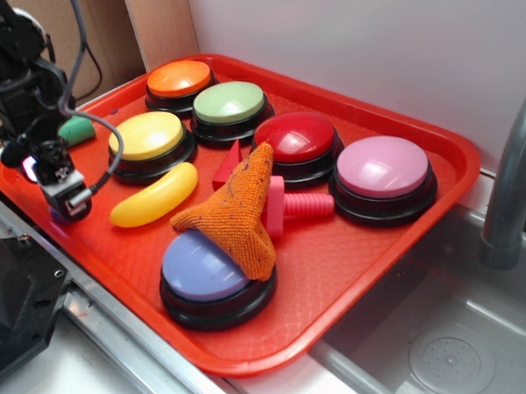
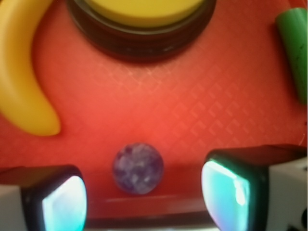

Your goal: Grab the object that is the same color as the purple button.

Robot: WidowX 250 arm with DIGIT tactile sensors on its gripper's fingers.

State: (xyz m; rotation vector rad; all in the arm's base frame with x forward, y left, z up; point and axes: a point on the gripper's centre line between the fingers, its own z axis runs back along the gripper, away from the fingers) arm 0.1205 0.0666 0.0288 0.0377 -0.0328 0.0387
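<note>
The object, a tiny mottled purple ball [image 2: 138, 168], lies on the red tray [image 2: 192, 106] between my gripper's [image 2: 144, 199] two fingers, nearer the left one and touching neither. The gripper is open. In the exterior view my gripper [image 1: 49, 164] is low over the tray's left edge and the ball is hidden behind it. The purple button [image 1: 202, 264] sits at the tray's front, partly under an orange cloth [image 1: 236, 209].
A yellow banana toy [image 2: 21, 82] lies ahead to the left, a yellow button [image 2: 144, 9] straight ahead, and a green cylinder [image 2: 294, 48] to the right. Orange, green, red and pink buttons [image 1: 384, 168] and a pink screw toy [image 1: 298, 206] share the tray. A sink [image 1: 449, 348] lies to the right.
</note>
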